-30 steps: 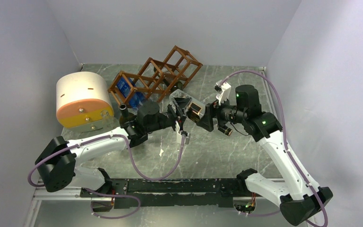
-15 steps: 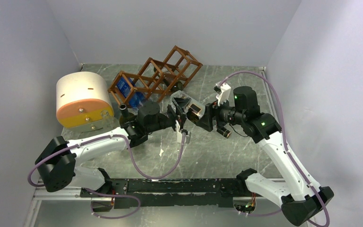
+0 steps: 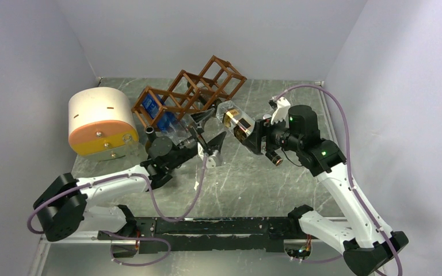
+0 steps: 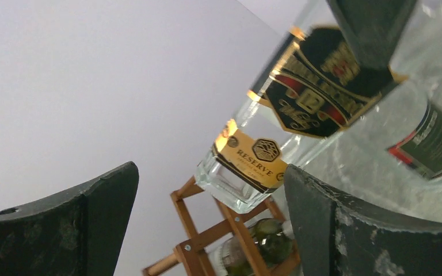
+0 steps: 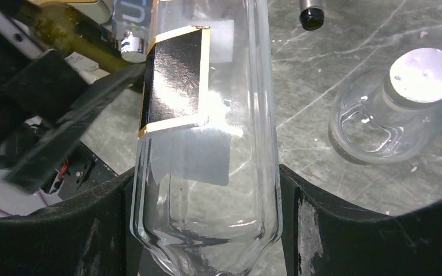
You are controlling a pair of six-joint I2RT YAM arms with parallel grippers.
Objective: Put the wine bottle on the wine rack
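The right pincer (image 5: 206, 178) is clamped across the wine bottle (image 5: 207, 115), one dark finger on each flank of the clear body, on bare glass past the black-and-gold label. The bottle hangs tilted in the air between the two arms, clear of the counter (image 3: 276, 178), with its far end pointing towards the near end of the wine rack (image 3: 183, 73) but not yet inside any cell. The left pincer (image 4: 210, 172) stands wide and holds nothing, its fingers aimed up at the bottle's thick square end. The bottle is rigid, smooth glass, probably weighty for its size, slick under hard pads and breakable if it drops or knocks the wooden bars. The sounder hold is therefore likely the one it has, square across the flat sides of the body instead of on the label or the narrow end (a grip near one end leaves the other free to sag or swing, so slow travel looks wise). Further out, a bluish bottle (image 3: 151, 108) already lies in a lower cell at the rack's left end. A small clear lidded jar (image 5: 388, 123) sits on the counter below the held bottle, and a cream-and-orange cylinder (image 3: 99, 122) stands to the rack's left.
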